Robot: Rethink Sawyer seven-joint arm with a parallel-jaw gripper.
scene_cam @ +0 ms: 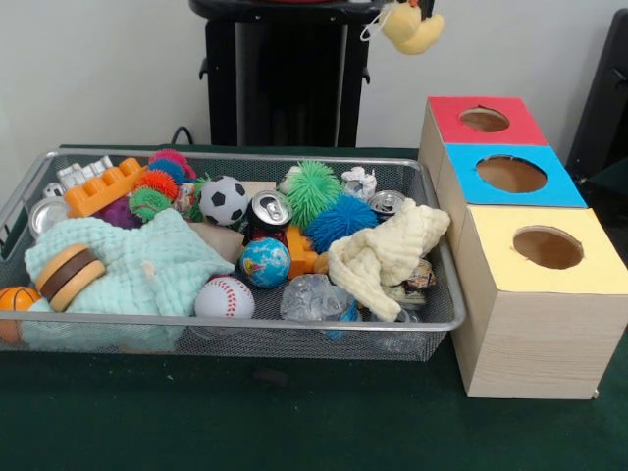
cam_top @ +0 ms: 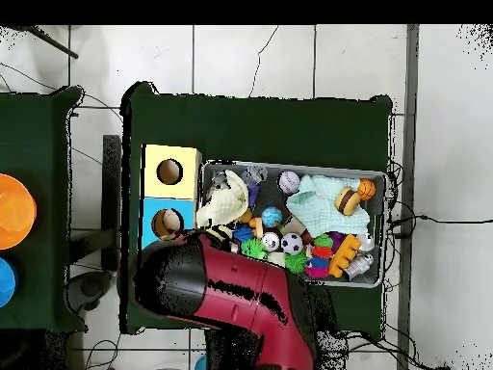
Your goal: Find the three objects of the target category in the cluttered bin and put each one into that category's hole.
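The bin (scene_cam: 446,319), a silver wire-mesh basket, holds a soccer ball (scene_cam: 224,199), a baseball (scene_cam: 224,297), a globe ball (scene_cam: 265,261), a small basketball (scene_cam: 15,299), spiky balls (scene_cam: 314,191), cans (scene_cam: 269,209), cloths and other toys. Three wood-grain boxes stand beside it, with holes in a red top (scene_cam: 485,120), a blue top (scene_cam: 510,174) and a yellow top (scene_cam: 548,247). My gripper (scene_cam: 407,6) is mostly cut off by the top edge. It holds a yellow plush toy (scene_cam: 414,27) high in the air behind the red box. In the overhead view my arm (cam_top: 231,294) covers the red box.
A mint cloth (scene_cam: 128,260) and a cream cloth (scene_cam: 388,250) cover part of the bin's contents. A toy burger (scene_cam: 67,275) lies on the mint cloth. An orange block (scene_cam: 103,186) sits at the back left. The black pedestal (scene_cam: 285,78) stands behind the bin.
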